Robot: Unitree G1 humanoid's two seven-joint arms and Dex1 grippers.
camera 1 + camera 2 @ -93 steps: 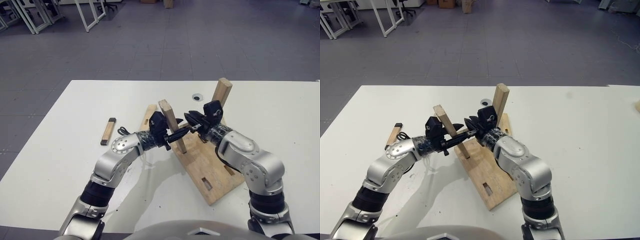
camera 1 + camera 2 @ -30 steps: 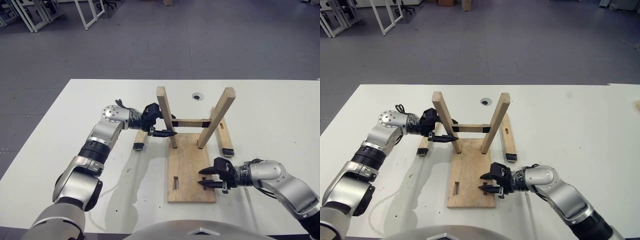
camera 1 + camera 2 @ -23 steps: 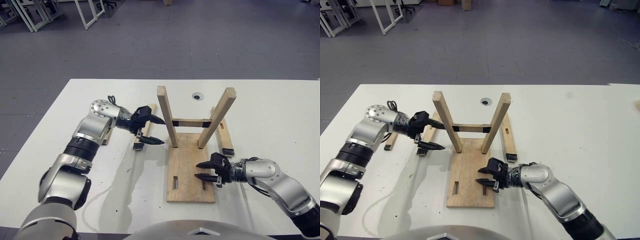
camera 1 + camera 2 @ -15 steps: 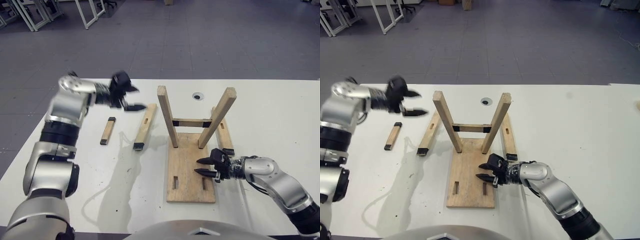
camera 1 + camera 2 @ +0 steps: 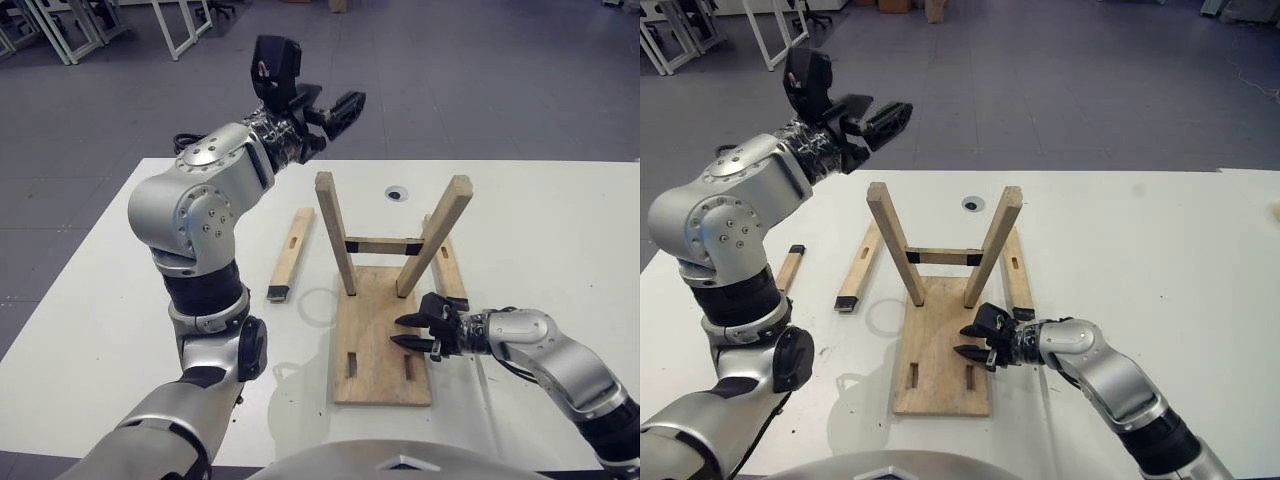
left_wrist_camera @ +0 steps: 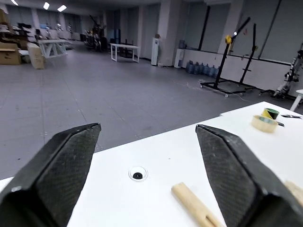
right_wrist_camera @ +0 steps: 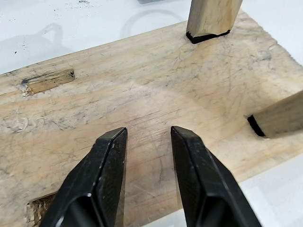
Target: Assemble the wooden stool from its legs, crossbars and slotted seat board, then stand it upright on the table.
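The slotted seat board (image 5: 372, 352) lies flat on the white table. Two legs (image 5: 335, 232) (image 5: 432, 235) stand in its far slots, joined by a crossbar (image 5: 382, 245). One loose leg (image 5: 291, 252) lies left of the board, another (image 5: 447, 278) behind the right upright leg. A short crossbar (image 5: 790, 268) rests further left. My left gripper (image 5: 335, 105) is raised high over the table's far edge, open and empty. My right gripper (image 5: 408, 333) hovers low over the board's right side, open, with bare wood between its fingers (image 7: 110, 161).
A cable hole (image 5: 395, 192) sits in the table behind the stool frame. The board's near slots (image 5: 351, 364) stand empty. Tape rolls (image 6: 265, 122) lie far off on the table. Bare table surface lies on the near left and far right.
My left arm swung up from the table's left side to high above its far edge, gripper still open. My right gripper came down low over the board's right side.
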